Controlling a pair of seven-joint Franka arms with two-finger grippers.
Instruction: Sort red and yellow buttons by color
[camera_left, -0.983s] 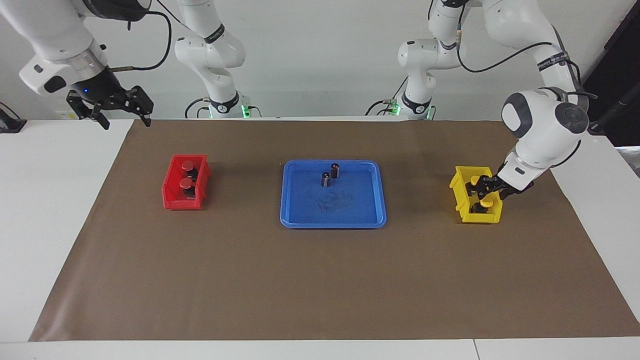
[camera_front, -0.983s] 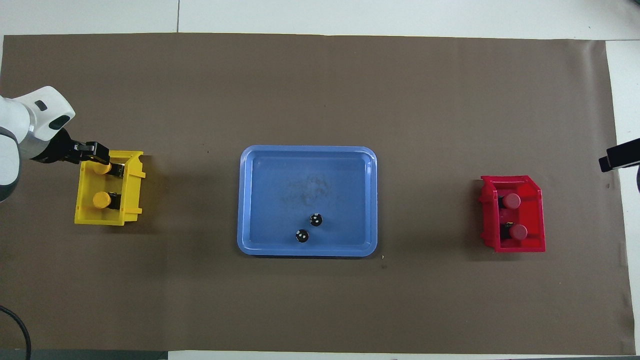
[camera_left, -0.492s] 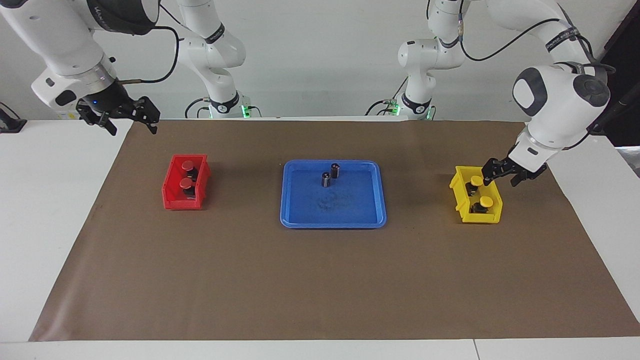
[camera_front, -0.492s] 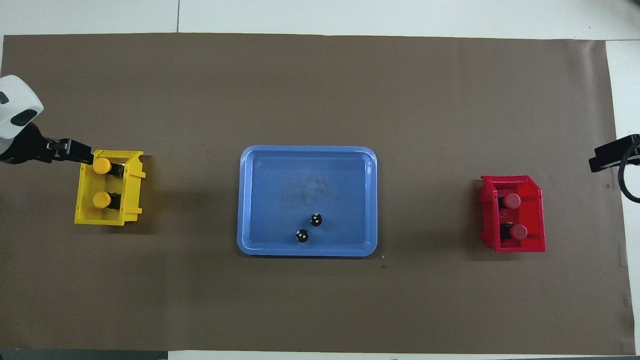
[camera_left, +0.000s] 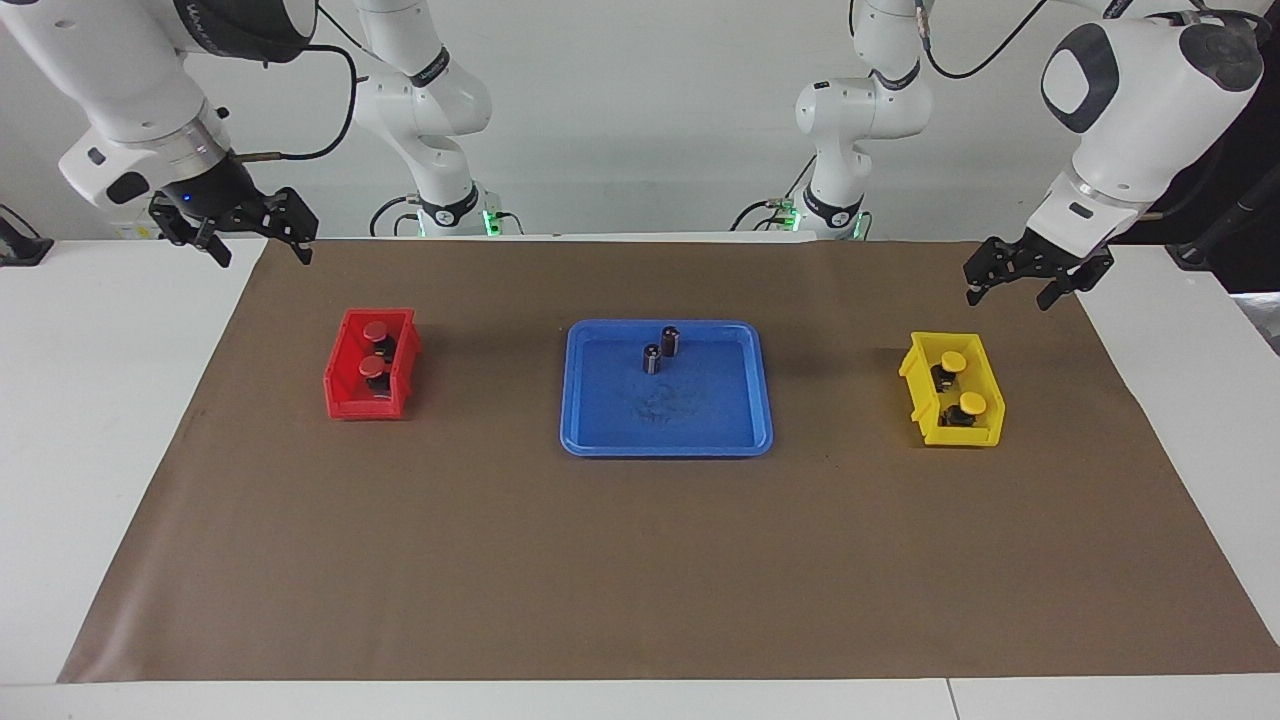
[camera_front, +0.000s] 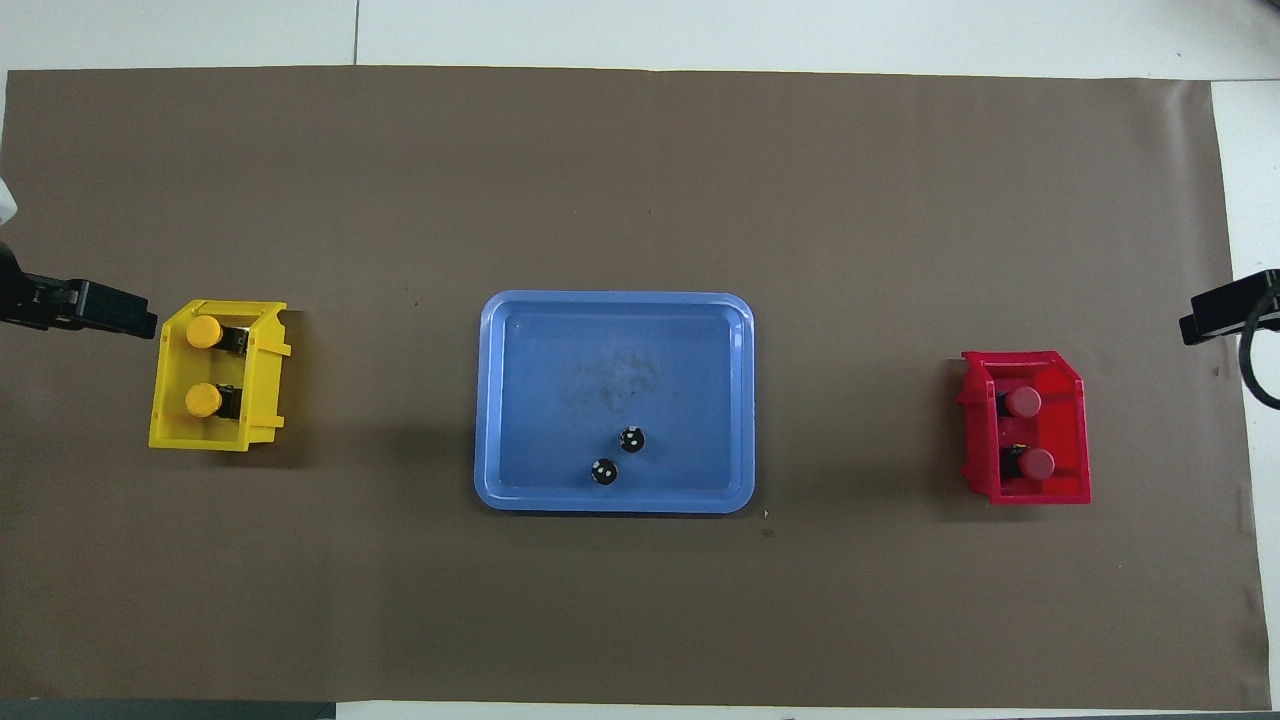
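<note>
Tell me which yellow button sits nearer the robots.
The yellow button higher in the facing view, at the yellow bin's robot-side end; the other yellow button lies farther from them.

Overhead, you see both grippers cut by the frame edges: left gripper (camera_front: 80, 308), right gripper (camera_front: 1228, 318) (fingers hidden there).

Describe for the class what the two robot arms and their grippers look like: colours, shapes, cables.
Both arms are glossy white, with rounded joints and dark grey caps. Black cables loop along them. The left gripper and right gripper are black two-finger claws. Green lights glow at the bases.
</note>
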